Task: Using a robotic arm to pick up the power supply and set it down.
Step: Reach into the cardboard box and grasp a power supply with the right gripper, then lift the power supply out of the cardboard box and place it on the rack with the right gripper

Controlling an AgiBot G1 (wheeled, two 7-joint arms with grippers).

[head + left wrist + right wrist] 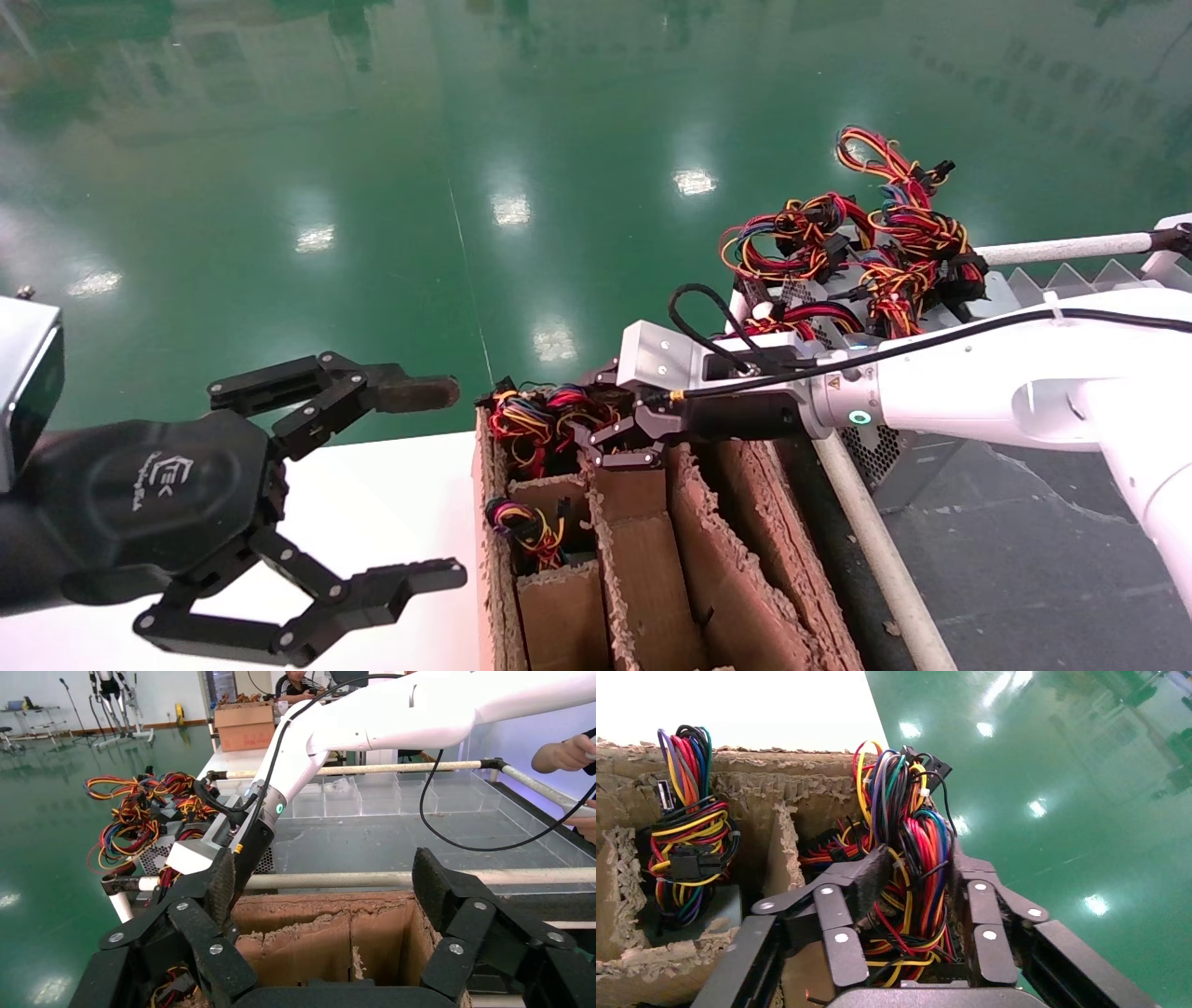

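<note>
My right gripper (605, 443) reaches over the far corner cell of the brown cardboard divider box (726, 559). It is closing on the red, yellow and black wire bundle (905, 832) of a power supply (535, 419) standing in that cell. The wires run between the pads (866, 874), and the metal body is hidden inside the cell. My left gripper (452, 483) hangs open and holding nothing at the left, above the white table, facing the box (316, 938).
A second wire bundle (526, 531) fills the neighbouring cell. Other power supplies with tangled wires (875, 252) are stacked on the grey tray beyond the white rail (875, 550). A person's hand (562, 752) is at the tray's far side. Green floor lies beyond.
</note>
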